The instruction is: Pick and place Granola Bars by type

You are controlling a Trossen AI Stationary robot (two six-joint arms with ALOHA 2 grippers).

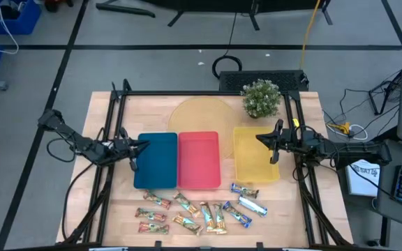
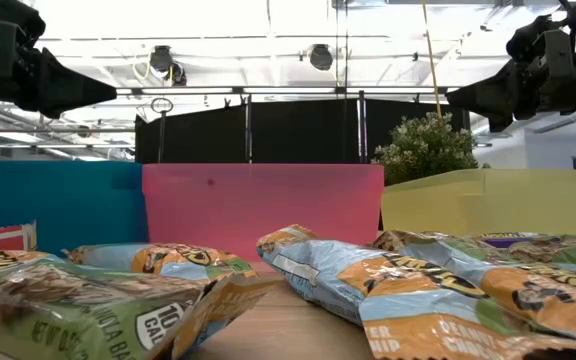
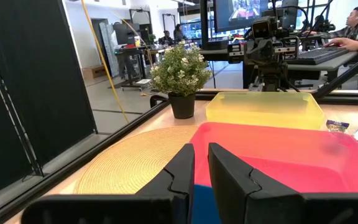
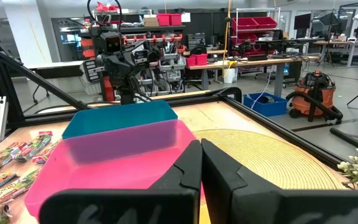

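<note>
On the wooden table (image 1: pixel 208 104) the granola bars (image 1: pixel 201 213) lie scattered well below both grippers, "PEANUT" readable on one wrapper, with the left gripper (image 1: pixel 142 146) barely cracked over the blue tray (image 1: pixel 156 160) and the right gripper (image 1: pixel 260 137) pinched shut, holding nothing.

Both arms: matte black jointed links, black cables trailing behind. Left gripper (image 3: pixel 201 167) fingers: black angular moulded plastic, stepped bases.

Foreground granola bars (image 2: pixel 418 290) blurred, cut off by low view's bottom edge.
</note>
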